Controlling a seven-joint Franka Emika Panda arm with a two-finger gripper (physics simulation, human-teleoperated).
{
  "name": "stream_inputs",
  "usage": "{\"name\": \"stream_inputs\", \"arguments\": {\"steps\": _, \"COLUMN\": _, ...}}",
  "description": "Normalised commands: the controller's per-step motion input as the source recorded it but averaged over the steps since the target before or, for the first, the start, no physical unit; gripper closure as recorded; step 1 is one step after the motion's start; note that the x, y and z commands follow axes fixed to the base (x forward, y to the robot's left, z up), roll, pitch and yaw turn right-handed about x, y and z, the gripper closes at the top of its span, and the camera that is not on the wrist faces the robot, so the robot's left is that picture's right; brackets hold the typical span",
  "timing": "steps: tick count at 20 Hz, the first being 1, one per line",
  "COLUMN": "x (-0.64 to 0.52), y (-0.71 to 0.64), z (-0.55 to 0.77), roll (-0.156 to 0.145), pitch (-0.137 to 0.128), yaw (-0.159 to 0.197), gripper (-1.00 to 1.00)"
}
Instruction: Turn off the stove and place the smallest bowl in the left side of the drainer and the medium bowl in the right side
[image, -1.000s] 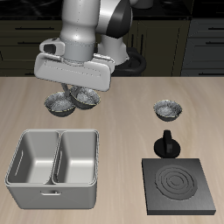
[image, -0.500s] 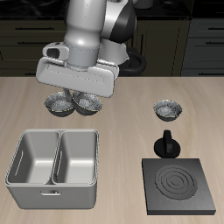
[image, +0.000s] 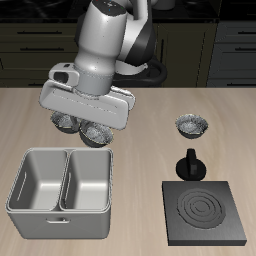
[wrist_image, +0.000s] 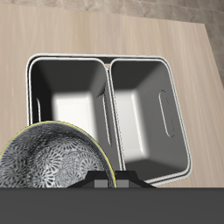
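1. Drainer (image: 20, 160): sits below the fingers and out ahead of them toward the table's front edge. Two bins side by side, so its long axis runs crosswise to that line. Both bins bare in the wrist view, rim (wrist_image: 70, 58) only partly in sight.
2. Big bowl (image: 66, 122): on the table just beside the fingers, not touched. Not part of the job.
3. Gripper (image: 94, 119): only one arm here. Fingertips show in the wrist view, on either side of the mid bowl's rim, so the grip can be seen directly. The mid bowl (image: 98, 132) hangs right under them, and in the wrist view its rim (wrist_image: 48, 166) sits tight against the hand. I read that as clenched on the bowl's rim w/ the bowl off the table.
4. Key relation: right bin (image: 88, 185) lies just fwd of and below the held bowl, nearly in line w/ it; the left bin is off to the side. Next move, as I judge it: short carry fwd over the back rim, then down. Risk: bowl clipping the rim or the divider.
5. Small bowl (image: 191, 125): on the table, well apart from the fingers, upright. Not yet moved; it goes in the left bin.
6. Knob (image: 190, 164): nearer the front than the small bowl, just behind the stove (image: 205, 210).
7. Stove: coils look dark, so prob. off already. Far from the fingers.
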Motion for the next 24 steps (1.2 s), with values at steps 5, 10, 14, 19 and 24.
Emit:
{"name": "stream_inputs", "arguments": {"steps": 5, "x": 0.10, "y": -0.03, "z": -0.28, "roll": -0.021, "pitch": 0.033, "yaw": 0.003, "gripper": 1.00}}
{"name": "stream_inputs", "arguments": {"steps": 10, "x": 0.01, "y": -0.05, "z": -0.19, "roll": -0.020, "pitch": 0.018, "yaw": 0.029, "gripper": 1.00}}
{"name": "stream_inputs", "arguments": {"steps": 14, "x": 0.01, "y": -0.15, "z": -0.08, "roll": -0.018, "pitch": 0.018, "yaw": -0.034, "gripper": 1.00}}
{"name": "stream_inputs", "arguments": {"steps": 19, "x": -0.01, "y": -0.17, "z": -0.19, "roll": -0.039, "pitch": 0.018, "yaw": 0.009, "gripper": 1.00}}
{"name": "stream_inputs", "arguments": {"steps": 24, "x": -0.01, "y": -0.01, "z": -0.16, "roll": -0.012, "pitch": 0.012, "yaw": 0.029, "gripper": 1.00}}
